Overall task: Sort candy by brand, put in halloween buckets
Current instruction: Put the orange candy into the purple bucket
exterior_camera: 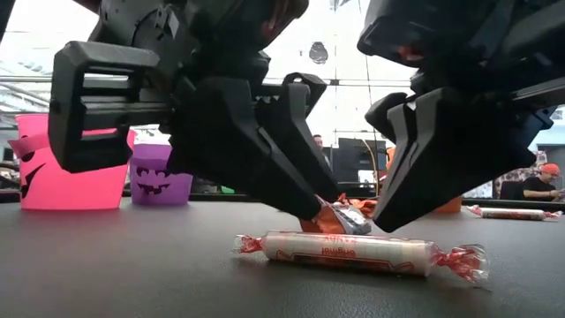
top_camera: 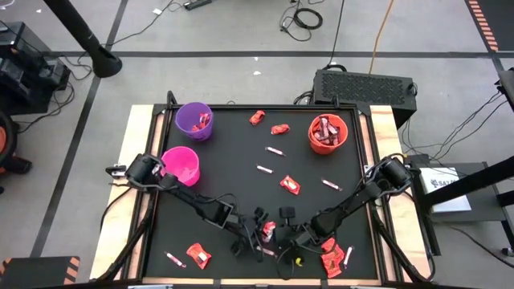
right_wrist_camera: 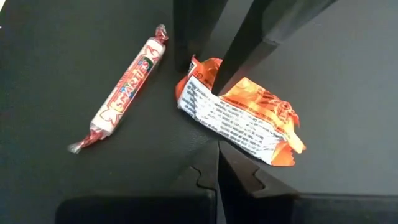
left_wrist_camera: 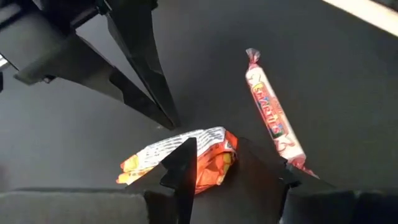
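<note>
An orange-and-white candy packet (top_camera: 268,229) (left_wrist_camera: 208,165) (right_wrist_camera: 249,115) lies flat on the black table near its near edge. Both grippers meet over it. My left gripper (top_camera: 261,233) (left_wrist_camera: 216,146) comes from the table's left and is shut on one end of the packet. My right gripper (top_camera: 281,235) (right_wrist_camera: 217,146) comes from the right, shut, with its tip at the packet's opposite side. A pinkish-white candy roll (exterior_camera: 353,252) (left_wrist_camera: 270,112) (right_wrist_camera: 124,87) lies just nearer than the packet. Purple bucket (top_camera: 194,120) and pink bucket (top_camera: 180,164) stand far left, and the orange bucket (top_camera: 328,134) stands far right. My left gripper has the packet's orange end (left_wrist_camera: 214,163) between its two fingertips, slanting down from the table's left. One fingertip (left_wrist_camera: 186,155) stands over the wrapper. The packet lies flat on the table. My right gripper's shut fingertips (right_wrist_camera: 217,152) touch the packet's white printed edge (right_wrist_camera: 214,134), slanting down from the right.
More candy is scattered about: red packets near the near edge (top_camera: 198,255) (top_camera: 332,261), a packet mid-table (top_camera: 290,185), two at the far side (top_camera: 257,117) (top_camera: 279,128), and thin sticks (top_camera: 275,150) (top_camera: 264,168) (top_camera: 331,184). The orange bucket holds brown-red bars.
</note>
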You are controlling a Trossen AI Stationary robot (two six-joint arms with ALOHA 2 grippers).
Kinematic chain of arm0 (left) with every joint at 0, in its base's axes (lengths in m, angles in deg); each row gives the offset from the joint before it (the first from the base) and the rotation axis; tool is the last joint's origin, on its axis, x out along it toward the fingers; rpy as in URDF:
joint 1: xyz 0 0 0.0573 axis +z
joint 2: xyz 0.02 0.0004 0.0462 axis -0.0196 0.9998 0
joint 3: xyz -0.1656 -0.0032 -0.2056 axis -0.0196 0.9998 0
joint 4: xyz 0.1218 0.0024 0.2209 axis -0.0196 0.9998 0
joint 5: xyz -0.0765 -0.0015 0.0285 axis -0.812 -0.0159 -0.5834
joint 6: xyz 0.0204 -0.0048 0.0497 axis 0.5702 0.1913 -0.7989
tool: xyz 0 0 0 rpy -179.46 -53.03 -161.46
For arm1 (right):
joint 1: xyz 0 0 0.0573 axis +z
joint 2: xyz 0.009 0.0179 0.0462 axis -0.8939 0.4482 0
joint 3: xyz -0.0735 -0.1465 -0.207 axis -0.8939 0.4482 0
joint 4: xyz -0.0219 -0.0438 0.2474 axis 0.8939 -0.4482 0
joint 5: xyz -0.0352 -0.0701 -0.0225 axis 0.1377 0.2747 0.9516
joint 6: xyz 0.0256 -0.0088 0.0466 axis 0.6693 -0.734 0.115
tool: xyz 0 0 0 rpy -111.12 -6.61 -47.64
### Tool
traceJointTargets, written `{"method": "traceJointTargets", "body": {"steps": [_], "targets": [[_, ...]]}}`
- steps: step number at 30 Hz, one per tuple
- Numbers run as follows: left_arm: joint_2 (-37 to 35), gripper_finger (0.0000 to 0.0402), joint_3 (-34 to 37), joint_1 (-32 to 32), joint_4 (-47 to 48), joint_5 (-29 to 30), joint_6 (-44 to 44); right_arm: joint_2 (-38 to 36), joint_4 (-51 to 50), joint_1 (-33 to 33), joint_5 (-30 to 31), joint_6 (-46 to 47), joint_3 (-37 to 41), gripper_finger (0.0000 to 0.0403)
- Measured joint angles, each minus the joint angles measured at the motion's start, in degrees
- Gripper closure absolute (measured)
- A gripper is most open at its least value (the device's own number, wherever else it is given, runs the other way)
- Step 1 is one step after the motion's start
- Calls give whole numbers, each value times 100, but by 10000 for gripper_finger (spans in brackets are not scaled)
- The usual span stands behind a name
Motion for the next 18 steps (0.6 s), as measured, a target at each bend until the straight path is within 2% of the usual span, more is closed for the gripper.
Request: {"method": "traceJointTargets", "body": {"steps": [12, 15, 18], "targets": [[0, 281, 0, 0, 31, 3, 27, -2, 4, 2, -7, -2, -2, 403], [0, 298, 0, 0, 31, 1, 40, -4, 4, 2, -7, -4, -7, 402], [0, 330, 0, 0, 30, -6, 40, -7, 4, 2, -7, -15, -7, 402]]}}
